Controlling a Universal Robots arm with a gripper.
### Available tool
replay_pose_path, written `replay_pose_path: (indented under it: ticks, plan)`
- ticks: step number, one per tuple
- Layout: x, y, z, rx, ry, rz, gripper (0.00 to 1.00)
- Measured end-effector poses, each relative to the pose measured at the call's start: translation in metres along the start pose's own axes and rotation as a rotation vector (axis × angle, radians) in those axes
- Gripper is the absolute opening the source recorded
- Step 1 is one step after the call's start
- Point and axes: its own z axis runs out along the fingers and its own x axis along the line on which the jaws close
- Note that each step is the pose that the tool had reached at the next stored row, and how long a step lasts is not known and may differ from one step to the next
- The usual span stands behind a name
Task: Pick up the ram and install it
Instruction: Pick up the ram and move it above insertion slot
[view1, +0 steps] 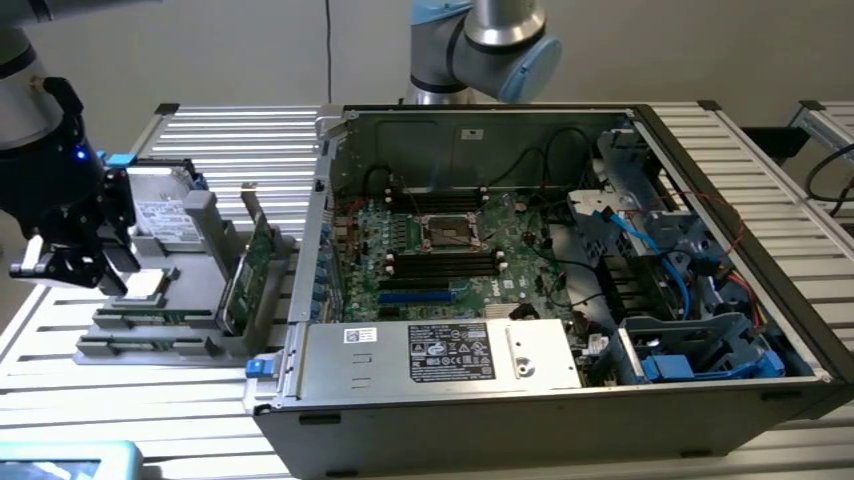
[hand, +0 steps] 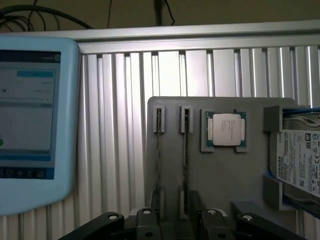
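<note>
Hovering over the ram (hand: 186, 155), jaws apart

1. From where I stand, the one word I can make out is "TOSHIBA", printed along the edge of the white label on the hard drive (hand: 300, 160). The finer print beside it is too small to read.
2. The dark sticker (view1: 451, 353) on the power supply has white lettering, but it is illegible.
3. The tablet screen (hand: 27, 110) shows blurred lines of text.
</note>
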Motion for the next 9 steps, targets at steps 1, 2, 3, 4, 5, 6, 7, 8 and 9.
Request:
replay_pose_path:
  ticks: [1, 2, 3, 4, 5, 6, 7, 8, 9]
  plan:
    - [0.0, -0.0001, 0.0019, -0.0001, -0.0001, 0.004, 0.36]
    - [0.001, -0.0001, 0.0038, 0.0, -0.0004, 0.009, 0.36]
    - [0.002, -0.0002, 0.0055, -0.0002, -0.0005, 0.011, 0.36]
    - [0.002, -0.0002, 0.0074, -0.0003, -0.0007, 0.011, 0.36]
    - [0.003, -0.0003, 0.0092, -0.0003, -0.0008, 0.011, 0.36]
    - [0.004, -0.0004, 0.0109, -0.0003, -0.0008, 0.011, 0.36]
    - [0.005, -0.0005, 0.0128, -0.0003, -0.0008, 0.012, 0.36]
    - [0.006, -0.0007, 0.0146, -0.0002, -0.0011, 0.012, 0.36]
    - [0.008, -0.0009, 0.0166, -0.0001, -0.0014, 0.013, 0.36]
